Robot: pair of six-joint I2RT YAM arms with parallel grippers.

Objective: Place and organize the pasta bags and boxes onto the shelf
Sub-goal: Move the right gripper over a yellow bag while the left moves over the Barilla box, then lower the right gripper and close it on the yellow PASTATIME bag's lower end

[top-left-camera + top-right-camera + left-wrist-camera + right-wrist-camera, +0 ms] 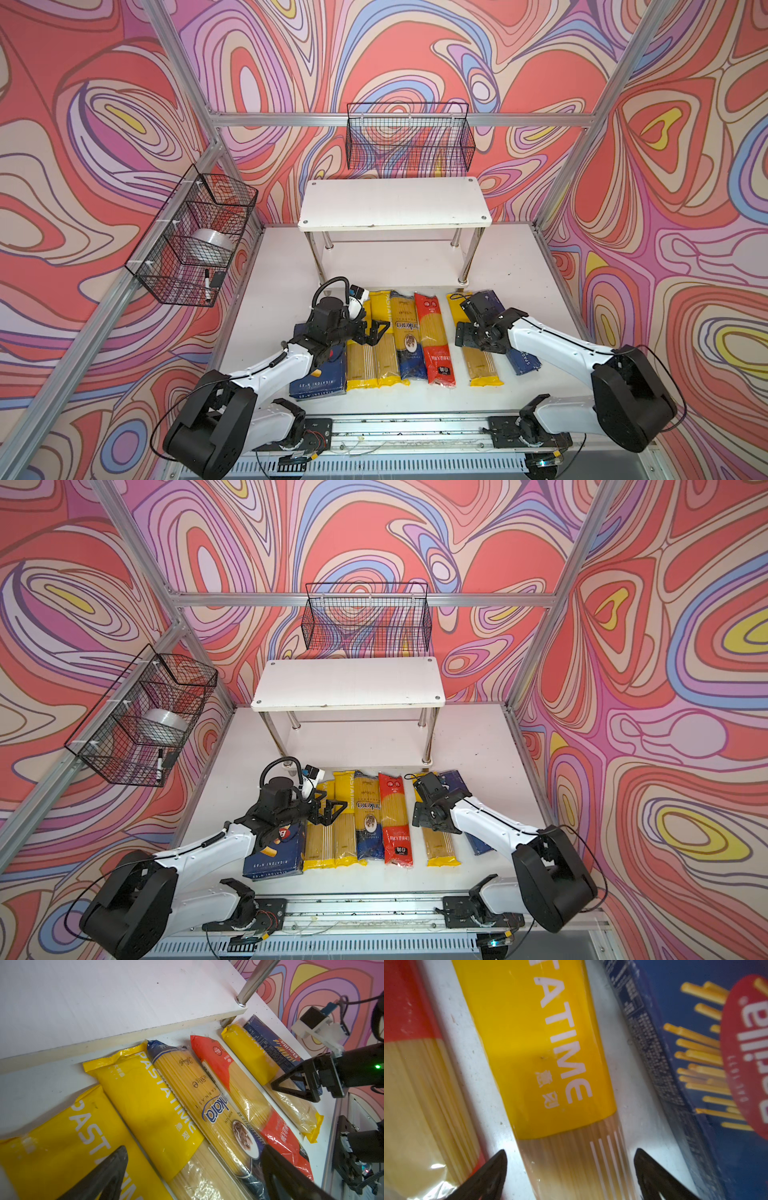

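Straddling the yellow bag [542, 1053], the right gripper [571, 1151], fingers spread, should be lowered centred, the box [527, 360] at three o'clock avoided; the left gripper [195, 1147] is spread too.

The left arm [282, 363] hides much of the rigatoni box [326, 376].

Bright, even light; wrist views blur close up (plastic glares).

Yellow plastic spaghetti bags [374, 365], red plastic bag [434, 345], dark blue cardboard cartons [322, 380], white shelf [395, 203], trippy pink-purple swirl walls [415, 50]
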